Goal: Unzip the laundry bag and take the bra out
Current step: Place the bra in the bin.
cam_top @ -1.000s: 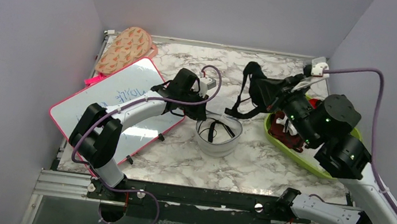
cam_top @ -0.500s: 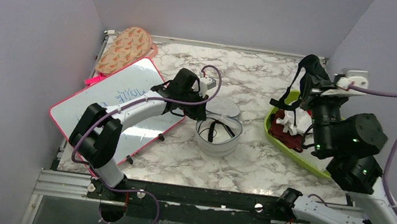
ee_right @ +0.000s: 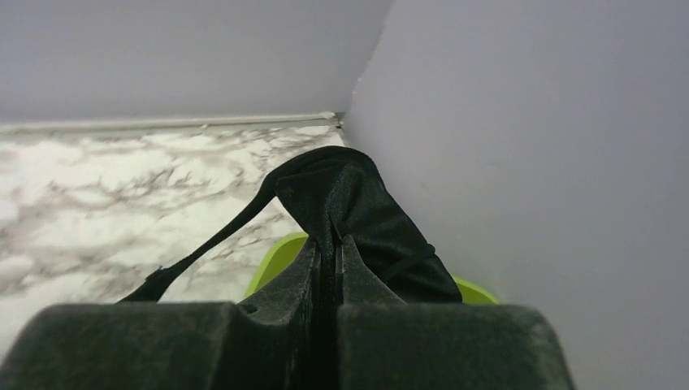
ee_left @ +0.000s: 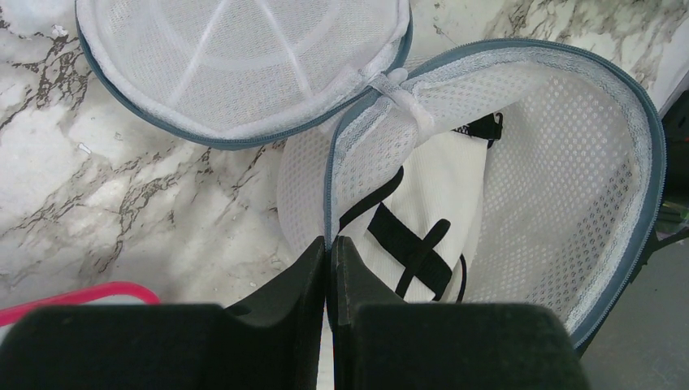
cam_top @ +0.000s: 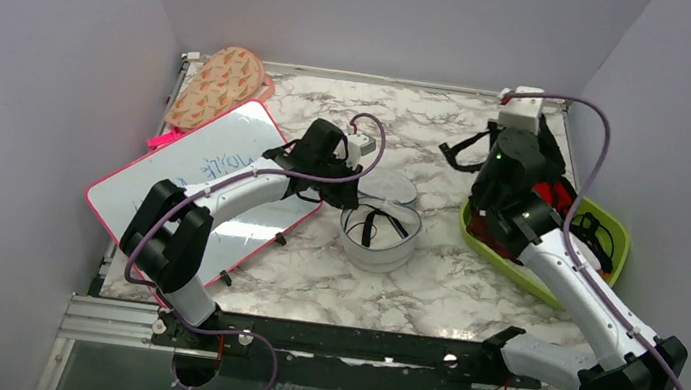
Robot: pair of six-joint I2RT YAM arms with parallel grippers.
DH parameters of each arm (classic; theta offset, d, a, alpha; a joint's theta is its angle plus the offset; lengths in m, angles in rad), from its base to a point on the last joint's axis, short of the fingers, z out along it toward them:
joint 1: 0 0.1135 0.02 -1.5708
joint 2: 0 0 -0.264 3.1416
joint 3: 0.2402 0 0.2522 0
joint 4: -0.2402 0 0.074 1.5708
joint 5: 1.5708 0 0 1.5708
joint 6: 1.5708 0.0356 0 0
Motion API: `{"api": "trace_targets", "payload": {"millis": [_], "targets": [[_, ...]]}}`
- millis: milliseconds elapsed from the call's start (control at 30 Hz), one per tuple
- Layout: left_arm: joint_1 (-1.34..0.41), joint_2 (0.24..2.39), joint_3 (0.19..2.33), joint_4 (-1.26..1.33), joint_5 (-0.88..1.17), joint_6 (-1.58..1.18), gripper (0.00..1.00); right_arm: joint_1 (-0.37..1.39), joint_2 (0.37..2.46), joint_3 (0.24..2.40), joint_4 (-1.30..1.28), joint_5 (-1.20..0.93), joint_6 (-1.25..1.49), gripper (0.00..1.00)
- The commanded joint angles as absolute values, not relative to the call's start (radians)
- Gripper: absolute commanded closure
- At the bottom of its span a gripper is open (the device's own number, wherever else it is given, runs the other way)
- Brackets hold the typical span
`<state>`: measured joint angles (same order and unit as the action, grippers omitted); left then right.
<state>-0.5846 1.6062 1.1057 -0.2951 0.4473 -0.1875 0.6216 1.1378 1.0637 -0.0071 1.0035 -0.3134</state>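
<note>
Pinching the bra (ee_right: 357,199) above the tray (cam_top: 621,244) at far right, the right gripper (ee_right: 335,244) likely needs next to lower and release, while the left gripper (ee_left: 329,245) clamps the rim of the unzipped bag (ee_left: 569,187) mid-table.

Robot lab cell is indicated: marble-print table (cam_top: 430,287) boxed in by plain grey walls (cam_top: 386,9), metal rail (cam_top: 102,324) fixed along near edge.

top external: high behind the near edge, looking down over the grey-veined marble table (cam_top: 431,277). left wrist: close, slanting down into the open white mesh laundry bag (ee_left: 561,187), which top external shows mid-table. right wrist: low, near-level toward the far right corner; shares the lime-green plastic tray (ee_right: 275,262) with top external.
</note>
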Motion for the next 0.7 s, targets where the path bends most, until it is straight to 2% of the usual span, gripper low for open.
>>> {"api": "trace_targets", "payload": {"millis": [0,167,367,667], "targets": [[-0.590,1.565,1.120,-0.273,0.442,-0.179,1.00,0.480,1.130,1.143,-0.056,0.980,-0.108,0.99],[-0.589,1.579,1.129,-0.280,0.462,-0.184,1.00,0.335,1.174,1.228,-0.115,1.018,-0.103,0.99],[-0.590,1.581,1.126,-0.264,0.488,-0.203,1.00,0.216,1.153,1.272,0.007,1.071,-0.240,0.99],[-0.590,1.546,1.113,-0.257,0.455,-0.195,1.00,0.124,1.152,1.075,-0.098,1.077,0.043,0.99]]}}
